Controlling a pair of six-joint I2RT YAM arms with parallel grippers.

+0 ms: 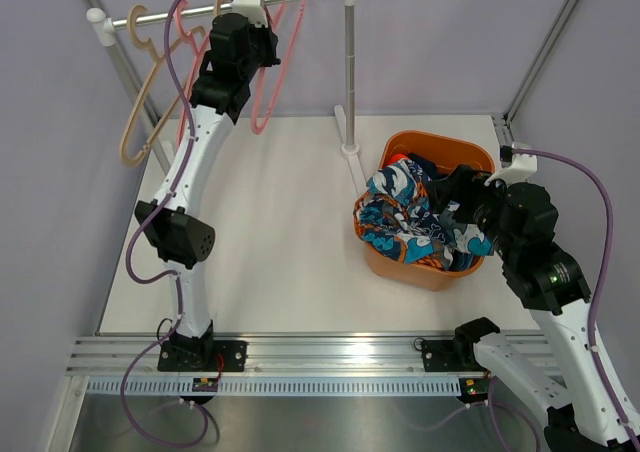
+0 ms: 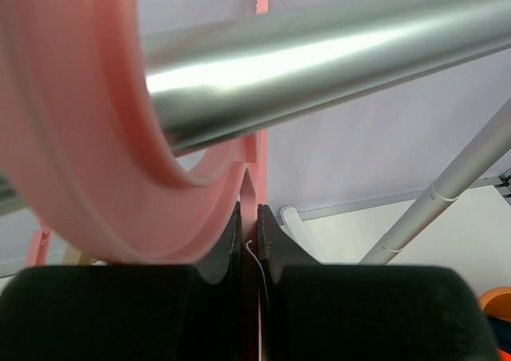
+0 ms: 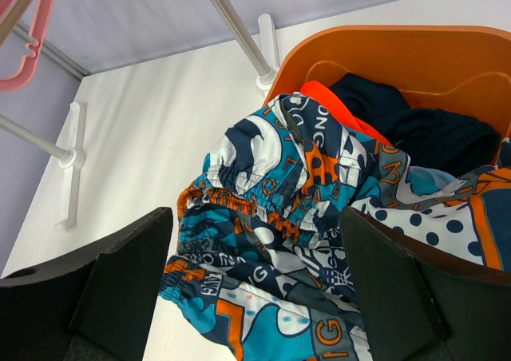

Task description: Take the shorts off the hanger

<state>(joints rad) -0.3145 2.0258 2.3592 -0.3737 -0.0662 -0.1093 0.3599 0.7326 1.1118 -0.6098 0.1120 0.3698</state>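
By the tabletop's right edge, the right gripper [image 1: 458, 200] hangs wide open over the basket [image 1: 440, 144]. The printed shorts [image 1: 405, 217] spill over its rim, so a stray brush could drag them out. At the far left corner, the left gripper [image 2: 249, 233] is clamped on a pink hanger [image 2: 88, 177] hooked over the rail [image 2: 319, 57]. A sideways pull there could tip the rack.

Print shorts [image 3: 287, 209] crumpled in basket [image 3: 447, 49], apparently atop navy pair [image 3: 431, 133].

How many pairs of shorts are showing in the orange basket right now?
3. A blue-orange-white print cloth pair drapes over the orange plastic basket rim, a bright orange-red pair peeks out behind it, a dark navy pair lies beyond. Others may be hidden underneath.
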